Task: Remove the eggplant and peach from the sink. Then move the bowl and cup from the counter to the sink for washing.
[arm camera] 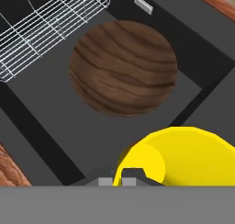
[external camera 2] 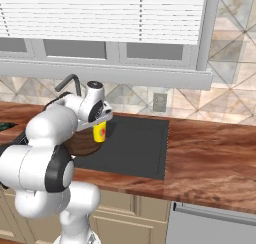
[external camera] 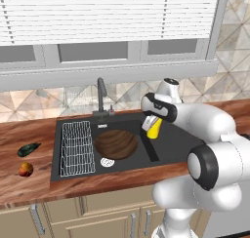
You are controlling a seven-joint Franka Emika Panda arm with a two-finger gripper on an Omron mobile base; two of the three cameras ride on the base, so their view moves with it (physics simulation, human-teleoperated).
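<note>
Claw closed on yellow cup at frame centre above sink, bowl in basin, eggplant and peach on counter at left

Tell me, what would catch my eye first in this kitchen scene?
Probably the bright yellow cup, gripped in the white arm's claw and hanging over the black sink. Next, the wide wooden bowl lying in the basin beside the wire rack. On the counter left of the sink lie a dark eggplant and an orange-red peach.
</note>
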